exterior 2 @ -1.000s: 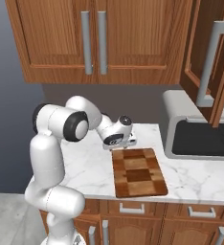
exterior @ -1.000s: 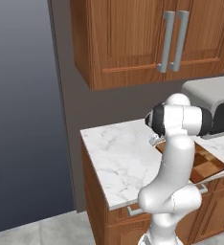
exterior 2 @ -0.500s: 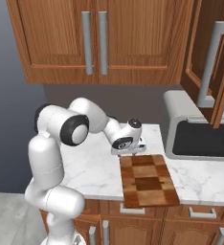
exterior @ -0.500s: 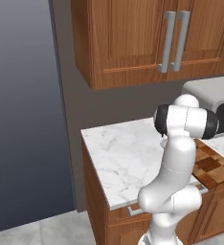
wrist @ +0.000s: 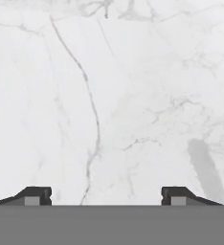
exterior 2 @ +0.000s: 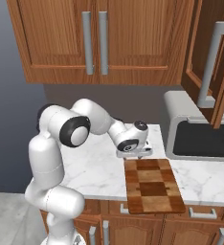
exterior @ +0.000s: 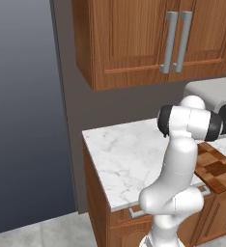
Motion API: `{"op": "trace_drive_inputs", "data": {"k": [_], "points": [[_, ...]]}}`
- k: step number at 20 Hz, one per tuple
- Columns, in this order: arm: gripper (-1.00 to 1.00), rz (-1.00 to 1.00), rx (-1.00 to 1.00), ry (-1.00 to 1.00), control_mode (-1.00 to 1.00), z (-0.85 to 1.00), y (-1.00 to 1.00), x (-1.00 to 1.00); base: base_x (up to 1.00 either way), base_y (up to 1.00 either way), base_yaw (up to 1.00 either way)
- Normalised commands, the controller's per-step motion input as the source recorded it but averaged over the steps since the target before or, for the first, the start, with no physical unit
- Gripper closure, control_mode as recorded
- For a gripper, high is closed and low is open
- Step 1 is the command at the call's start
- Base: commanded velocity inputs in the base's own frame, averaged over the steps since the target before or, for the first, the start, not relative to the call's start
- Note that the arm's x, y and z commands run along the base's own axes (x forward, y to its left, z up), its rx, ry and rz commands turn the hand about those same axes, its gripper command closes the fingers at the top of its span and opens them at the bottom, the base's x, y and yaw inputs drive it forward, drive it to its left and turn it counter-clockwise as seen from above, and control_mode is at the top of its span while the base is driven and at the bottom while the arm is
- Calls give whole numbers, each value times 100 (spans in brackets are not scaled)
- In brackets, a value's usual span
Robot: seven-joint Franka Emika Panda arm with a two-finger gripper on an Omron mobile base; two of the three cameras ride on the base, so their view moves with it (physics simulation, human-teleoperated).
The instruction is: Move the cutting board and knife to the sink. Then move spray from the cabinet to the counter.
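We can read no text, label, brand, number or sign anywhere here: the cabinet (exterior 2: 95, 43) doors, the marble counter (exterior: 129, 164), the cutting board (exterior 2: 152, 185) and the microwave (exterior 2: 200, 131) all carry plain, unmarked surfaces.

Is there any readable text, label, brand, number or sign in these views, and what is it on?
None. No lettering shows on the cabinet, the microwave, the cutting board, the counter or the robot's hand.
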Motion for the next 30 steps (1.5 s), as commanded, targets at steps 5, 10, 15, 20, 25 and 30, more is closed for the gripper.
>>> {"op": "trace_drive_inputs", "data": {"k": [5, 10, 15, 20, 25, 30], "points": [[-100, 0, 1, -2, -100, -5, -3, 20, 0, 0, 0], [-100, 0, 1, -9, -100, 28, 1, 18, 0, 0, 0], [-100, 0, 0, -10, -100, 57, 0, -20, 0, 0, 0], [-100, 0, 0, -11, -100, 73, 0, -43, 0, 0, 0], [-100, 0, 0, -14, -100, 79, 10, -58, 0, 0, 0], [-100, 0, 0, -15, -100, 92, 9, -70, 0, 0, 0]]}}
